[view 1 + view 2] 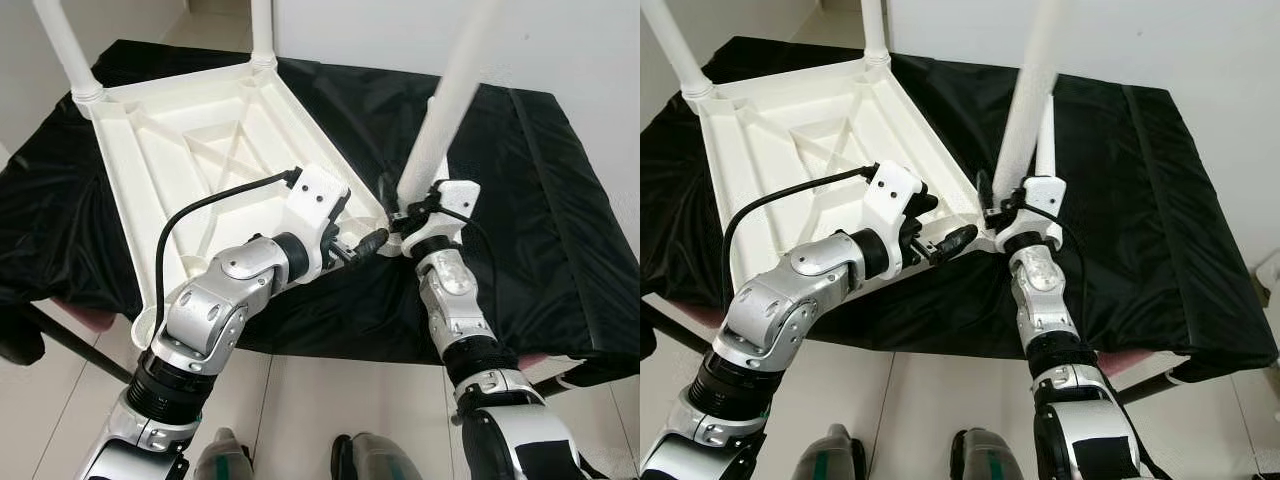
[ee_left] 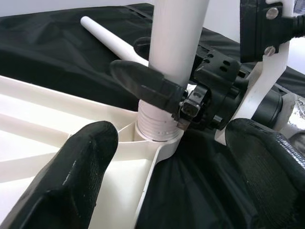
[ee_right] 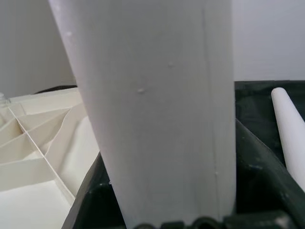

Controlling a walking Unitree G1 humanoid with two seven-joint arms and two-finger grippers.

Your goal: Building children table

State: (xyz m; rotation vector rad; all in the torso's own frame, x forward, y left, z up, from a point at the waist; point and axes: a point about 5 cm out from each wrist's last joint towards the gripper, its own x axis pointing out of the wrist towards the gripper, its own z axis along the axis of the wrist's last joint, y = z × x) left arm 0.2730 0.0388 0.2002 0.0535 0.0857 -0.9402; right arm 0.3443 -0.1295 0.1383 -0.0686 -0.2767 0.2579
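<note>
Third leg going in

My right gripper (image 1: 408, 214) clamps the upright leg (image 1: 440, 120) above the corner socket (image 2: 155, 136); my left gripper (image 1: 372, 243), fingers apart, waits just beside.

I'm seeing a white tabletop (image 1: 210, 150) of smooth, slightly glossy plastic, ribbed underneath. The leg (image 2: 176, 52) is looking like the same plastic, with faint pimples. A black cloth (image 1: 540, 200) is lying thin, creased, faintly shiny. The fingers (image 2: 71, 176) are showing matt, grainy black rubber.
</note>
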